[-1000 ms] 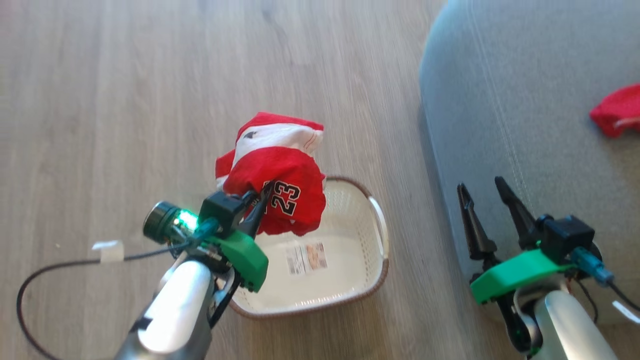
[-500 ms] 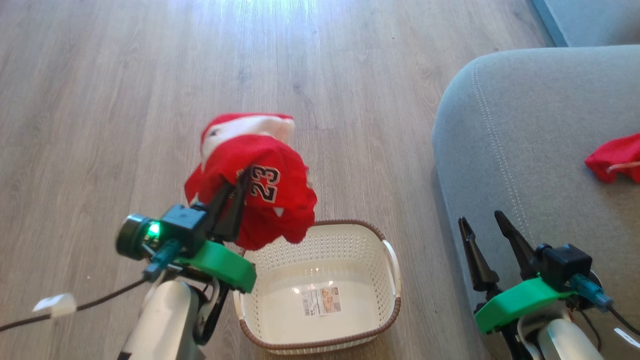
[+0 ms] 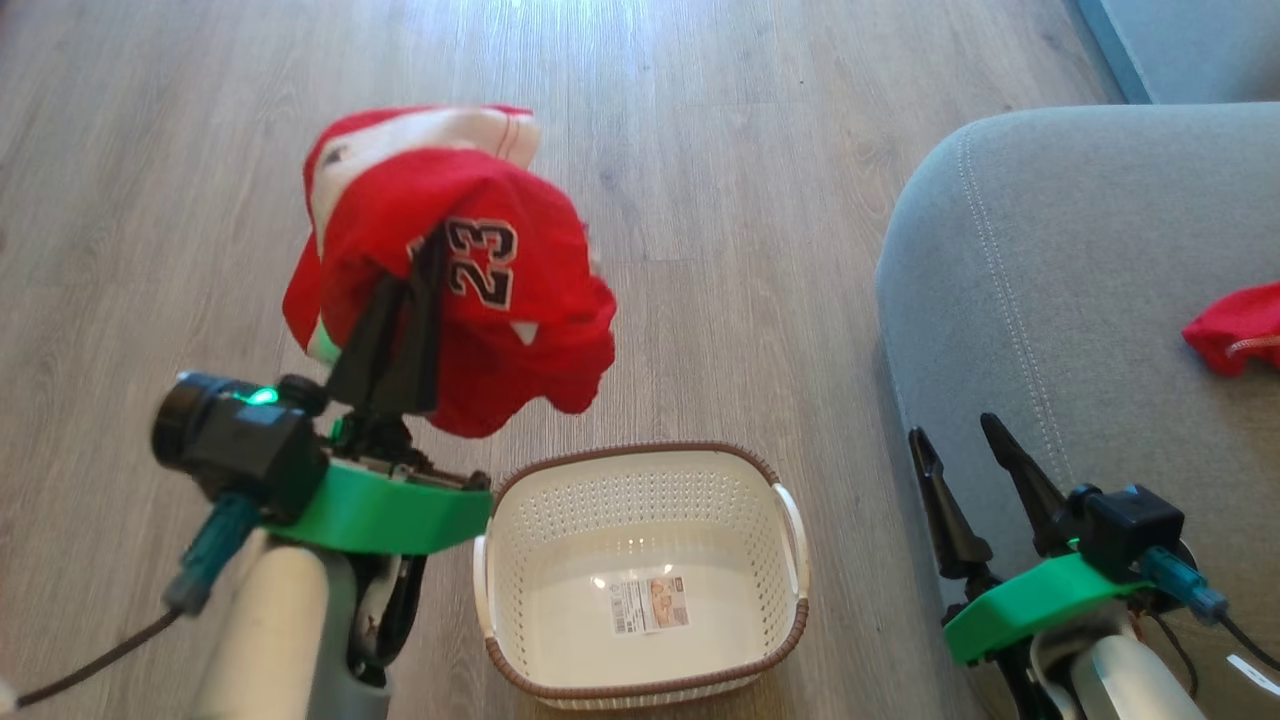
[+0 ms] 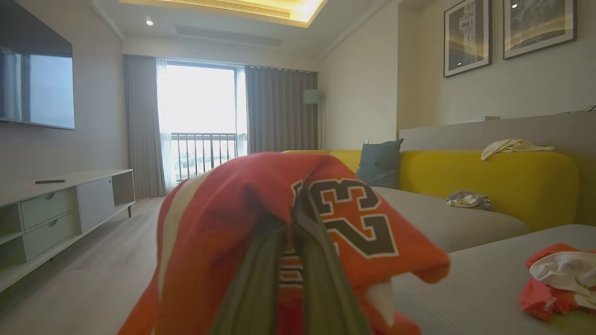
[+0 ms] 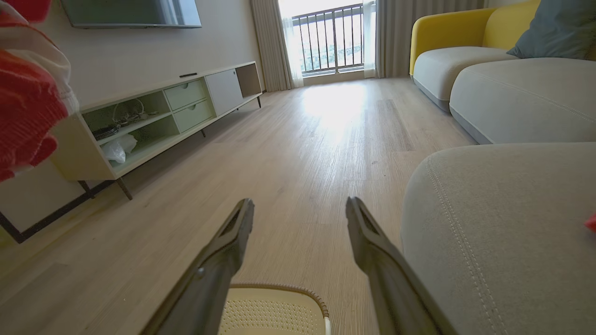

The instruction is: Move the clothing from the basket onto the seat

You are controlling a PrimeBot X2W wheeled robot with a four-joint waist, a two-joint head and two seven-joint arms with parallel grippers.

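Okay, my left claw (image 3: 430, 255) is clenched on a bunched fold of the red-and-white jersey (image 3: 500, 330), which drapes limp over its tips, basket (image 3: 640, 465) below-right of it: soft, light, likely to slip unless pinched thick; my right claw (image 3: 952, 428) gapes empty beside the grey seat (image 3: 1050, 300), wood floor (image 3: 750, 150) below.

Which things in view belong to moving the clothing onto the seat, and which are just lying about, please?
Job: red 23 garment in the shut left gripper; second red garment on the seat; basket.
Lying about: TV cabinet; blue cushion; cream cloth on the yellow sofa.
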